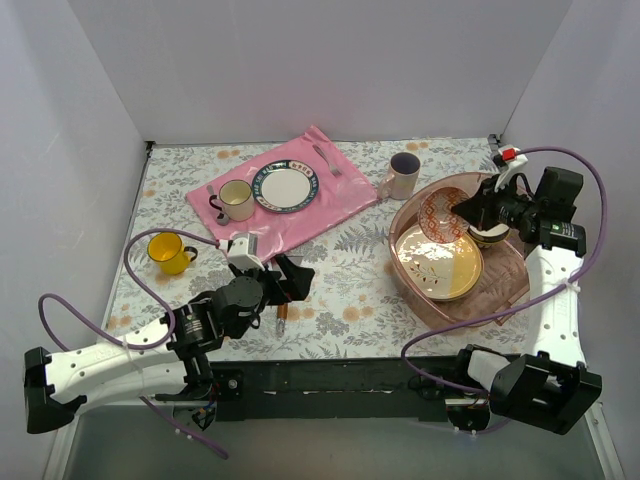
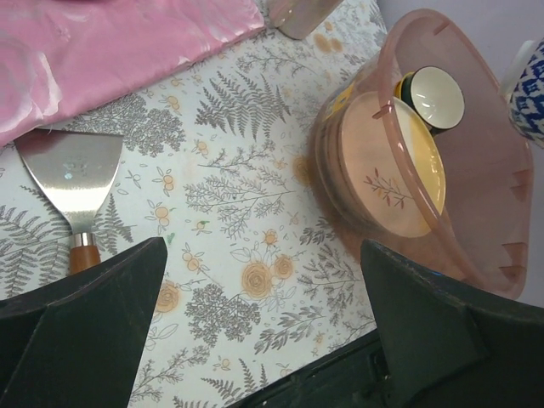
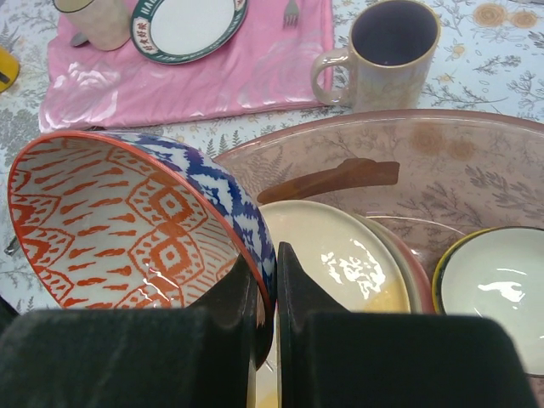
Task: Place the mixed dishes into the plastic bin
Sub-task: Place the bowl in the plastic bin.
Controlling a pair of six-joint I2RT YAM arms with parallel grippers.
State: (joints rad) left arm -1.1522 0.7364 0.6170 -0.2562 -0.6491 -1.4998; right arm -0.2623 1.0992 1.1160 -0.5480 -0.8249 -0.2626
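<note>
In right gripper (image 3: 265, 280), pinched shut on its rim: tilted orange bowl (image 3: 127, 221), over bin (image 3: 476, 127) with stacked plates (image 1: 440, 262) and 2 small nested bowls inside. At left gripper (image 2: 263, 306): jaws wide apart, nothing held, near spatula (image 2: 72, 170). On table (image 1: 350, 290): yellow mug (image 1: 168, 252), pinkish mug (image 1: 404, 175).

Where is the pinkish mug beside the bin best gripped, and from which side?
Grip the pinkish mug at its rim from above, opposite the handle: it stands upright, mouth open, so one finger probably fits inside.
</note>
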